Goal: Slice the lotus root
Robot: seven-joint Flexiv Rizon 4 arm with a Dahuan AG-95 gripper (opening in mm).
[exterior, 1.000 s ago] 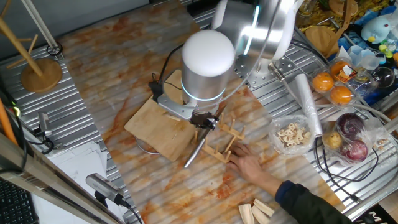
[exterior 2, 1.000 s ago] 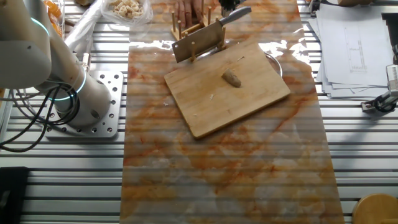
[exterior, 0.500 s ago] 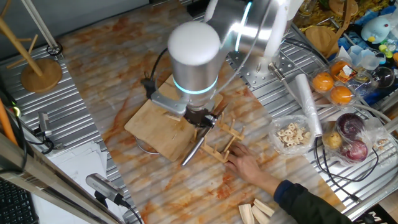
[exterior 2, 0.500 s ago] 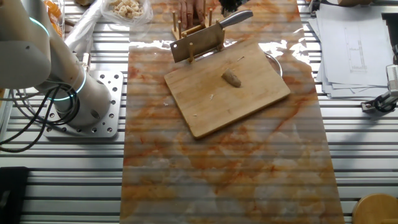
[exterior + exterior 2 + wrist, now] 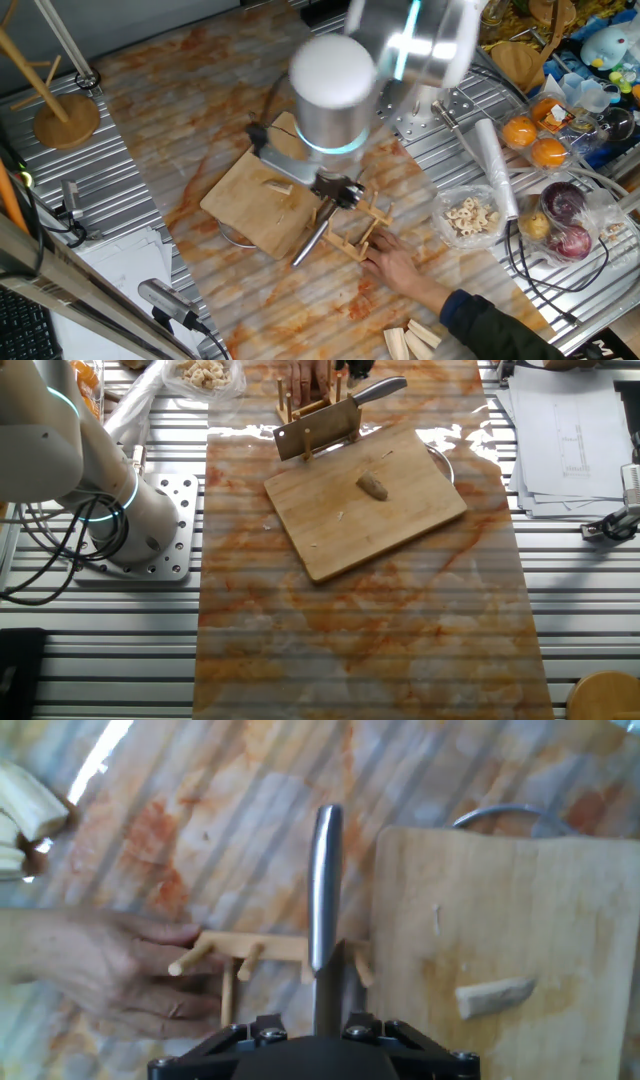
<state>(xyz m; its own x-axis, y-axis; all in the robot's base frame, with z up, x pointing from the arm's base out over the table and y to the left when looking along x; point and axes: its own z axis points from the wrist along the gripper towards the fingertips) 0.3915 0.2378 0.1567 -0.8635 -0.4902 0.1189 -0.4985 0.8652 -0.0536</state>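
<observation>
I count one board (image 5: 365,510), one root (image 5: 373,485) chunk on it, one cleaver (image 5: 320,428), one rack (image 5: 360,230) — and one human hand (image 5: 398,266). Off the mat: three oranges (image 5: 534,141), two red onions (image 5: 566,221), one bag of slices (image 5: 470,216).

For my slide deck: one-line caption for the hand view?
Cleaver resting in wooden rack, steadied by a person's hand, beside the lotus root on the cutting board.

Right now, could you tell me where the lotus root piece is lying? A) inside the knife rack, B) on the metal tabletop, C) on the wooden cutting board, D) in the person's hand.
C: the lotus root piece lies alone near the middle of the cutting board, apart from the knife in the rack and the person's hand.
</observation>
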